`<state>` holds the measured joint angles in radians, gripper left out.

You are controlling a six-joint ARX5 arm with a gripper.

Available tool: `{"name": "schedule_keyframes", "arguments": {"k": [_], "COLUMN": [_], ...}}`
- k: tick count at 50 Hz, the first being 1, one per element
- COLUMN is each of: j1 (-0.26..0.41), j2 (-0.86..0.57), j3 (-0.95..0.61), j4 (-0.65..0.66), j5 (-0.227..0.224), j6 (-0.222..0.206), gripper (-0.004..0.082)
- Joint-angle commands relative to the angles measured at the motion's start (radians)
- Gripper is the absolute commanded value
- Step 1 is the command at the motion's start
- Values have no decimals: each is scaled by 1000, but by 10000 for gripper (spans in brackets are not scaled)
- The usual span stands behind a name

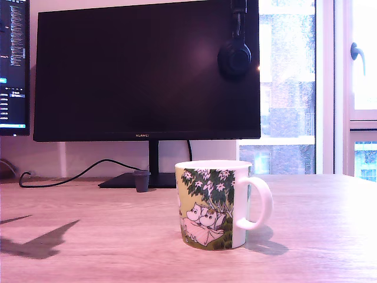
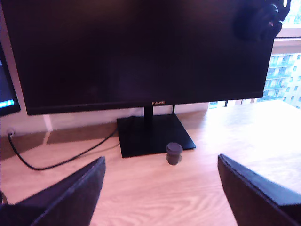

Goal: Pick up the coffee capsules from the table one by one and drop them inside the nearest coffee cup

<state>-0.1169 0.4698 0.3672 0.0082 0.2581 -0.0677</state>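
A: How far along are you?

B: Early, by the look of it. Your pincer (image 2: 160,188) is released, both fingers spread wide with nothing between them. The dark grey capsule (image 2: 173,153) stands upright on the table (image 2: 244,132), ahead of the pincer and between the two fingers' lines, just off the front edge of the monitor stand (image 2: 153,134).

A: And the cup?

B: The wrist view doesn't show it. In the exterior view the coffee cup (image 1: 215,203) stands nearer the camera than the capsule (image 1: 141,180), its handle towards the exterior view's right. You can't see inside it, so I cannot tell whether a cream-white capsule already lies there; none shows on the table.

A: So what's left?

B: At least this grey one: reach forward, close on it, carry it back to the cup.
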Motion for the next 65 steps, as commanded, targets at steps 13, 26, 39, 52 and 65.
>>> {"name": "schedule_keyframes", "arguments": {"k": [13,26,39,52,65], "j1": [3,2,-3,-23,-24], "j2": [117,280,523,751,999], "j3": [-98,-119,-119,-119,-118], "j4": [189,356,575,816,1036], "j5": [40,93,116,116,116], "j6": [16,24,27,40,42], "gripper": [693,693,693,693,693]}}
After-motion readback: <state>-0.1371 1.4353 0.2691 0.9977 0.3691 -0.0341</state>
